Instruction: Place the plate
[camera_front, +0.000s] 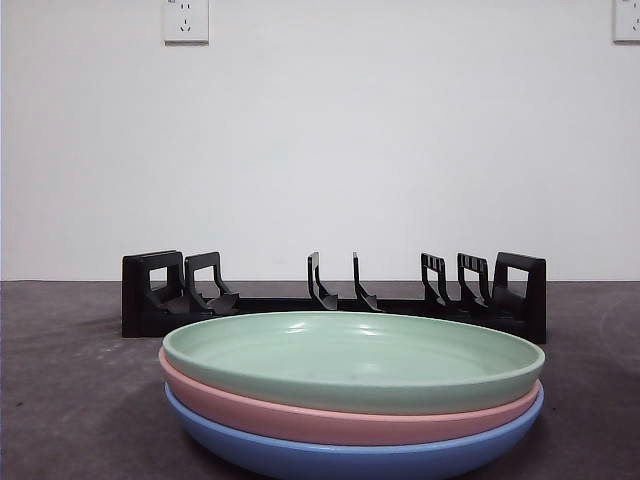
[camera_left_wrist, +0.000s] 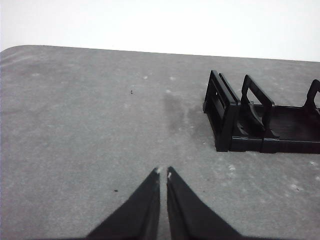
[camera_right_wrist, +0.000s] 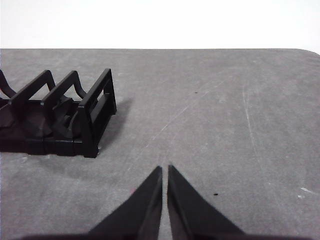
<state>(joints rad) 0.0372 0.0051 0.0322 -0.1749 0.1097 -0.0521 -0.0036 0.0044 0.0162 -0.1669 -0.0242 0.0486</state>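
- Three plates stacked at 6 o'clock in the front view, near the camera: green plate (camera_front: 352, 358) on top, pink plate (camera_front: 340, 418) under it, blue plate (camera_front: 350, 455) at the bottom, resting on the grey table (camera_front: 60, 390).
- Black dish rack (camera_front: 335, 295) stands behind the stack, toward 12 o'clock, its slots bare (upright dividers along its length).
- Left gripper (camera_left_wrist: 163, 173): jaws pressed nearly together, holding nothing, above bare table; one rack end at its 2 o'clock.
- Right gripper (camera_right_wrist: 165, 170): jaws likewise closed and empty; the other rack end at its 10 o'clock.
- Neither gripper shows in the front view.
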